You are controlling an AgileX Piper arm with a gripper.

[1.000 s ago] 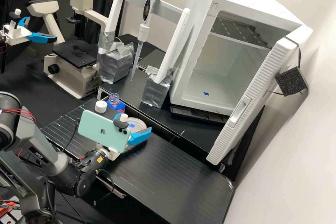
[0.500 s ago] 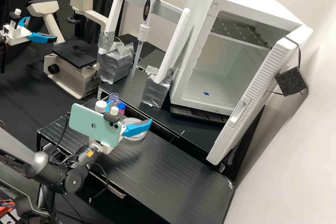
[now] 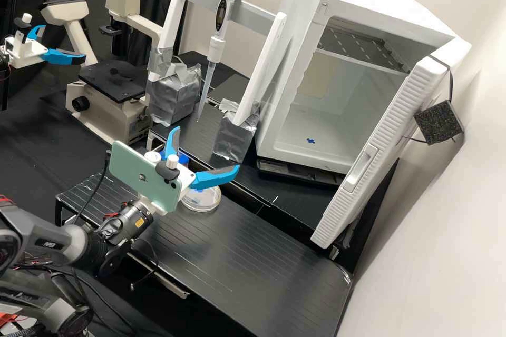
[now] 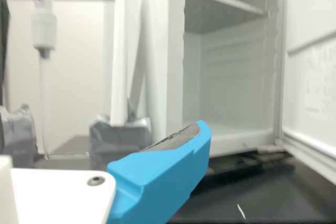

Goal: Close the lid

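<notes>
The white cap (image 3: 153, 157) is standing left of the clear round dish (image 3: 199, 209), whose lid (image 3: 209, 198) is perhaps lying on it. The empty gripper (image 3: 207, 148) is hanging with fingers wide apart, needing a level approach and light, centred pressure for seating the lid squarely.

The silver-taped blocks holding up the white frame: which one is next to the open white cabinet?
The right-hand block in the high view stands beside the cabinet; the other block sits by the microscope.
</notes>
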